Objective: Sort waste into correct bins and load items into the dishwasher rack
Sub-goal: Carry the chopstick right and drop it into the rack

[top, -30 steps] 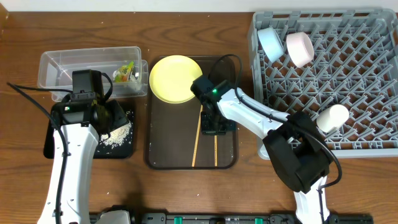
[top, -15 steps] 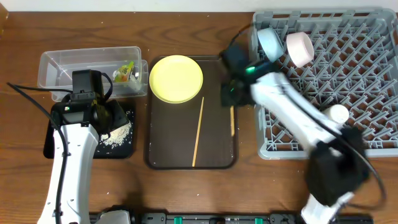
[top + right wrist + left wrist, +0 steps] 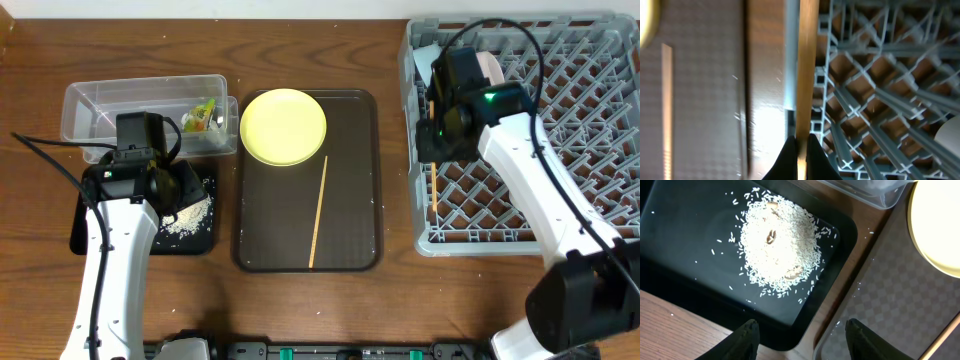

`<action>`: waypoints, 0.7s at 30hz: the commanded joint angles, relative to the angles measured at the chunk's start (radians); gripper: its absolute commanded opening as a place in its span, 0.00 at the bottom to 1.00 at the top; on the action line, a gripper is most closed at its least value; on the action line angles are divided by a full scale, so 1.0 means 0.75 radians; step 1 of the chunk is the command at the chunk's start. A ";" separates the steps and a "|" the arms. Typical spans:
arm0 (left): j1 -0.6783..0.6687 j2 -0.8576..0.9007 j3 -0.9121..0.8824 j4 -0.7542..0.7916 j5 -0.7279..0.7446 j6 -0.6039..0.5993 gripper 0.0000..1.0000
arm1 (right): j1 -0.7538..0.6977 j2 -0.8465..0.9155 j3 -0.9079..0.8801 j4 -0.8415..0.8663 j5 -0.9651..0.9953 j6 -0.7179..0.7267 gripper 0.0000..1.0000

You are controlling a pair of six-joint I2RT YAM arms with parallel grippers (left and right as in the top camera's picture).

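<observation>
My right gripper (image 3: 437, 135) is shut on a wooden chopstick (image 3: 433, 188) and holds it over the left edge of the grey dishwasher rack (image 3: 600, 100). The right wrist view shows the fingers (image 3: 801, 145) pinching that chopstick (image 3: 807, 65) above the rack lattice (image 3: 880, 90). A second chopstick (image 3: 318, 212) lies on the brown tray (image 3: 350, 200) beside the yellow plate (image 3: 284, 126). My left gripper (image 3: 802, 337) is open and empty above the black tray (image 3: 680, 280) near the rice pile (image 3: 775, 245). The wrapper (image 3: 203, 115) lies in the clear tub (image 3: 120, 105).
A light blue bowl (image 3: 424, 60) and a pinkish bowl (image 3: 492, 68) sit at the rack's back left, partly behind my right arm. The cup is hidden. The black tray (image 3: 195, 240) stands in front of the tub, at the left.
My right gripper has lifted one chopstick off the brown tray and carried it right and back, over the rack's left edge. The left arm has not moved.
</observation>
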 commanded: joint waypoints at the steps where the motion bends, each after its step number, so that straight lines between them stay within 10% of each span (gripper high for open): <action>1: 0.003 -0.006 0.009 -0.002 -0.011 -0.003 0.58 | -0.022 0.030 -0.087 0.033 0.032 -0.046 0.01; 12: 0.003 -0.006 0.009 -0.002 -0.011 -0.003 0.58 | -0.024 0.027 -0.100 0.139 0.040 -0.052 0.36; 21: 0.003 -0.006 0.009 -0.002 -0.011 -0.003 0.58 | 0.043 -0.023 0.030 0.224 -0.056 -0.051 0.39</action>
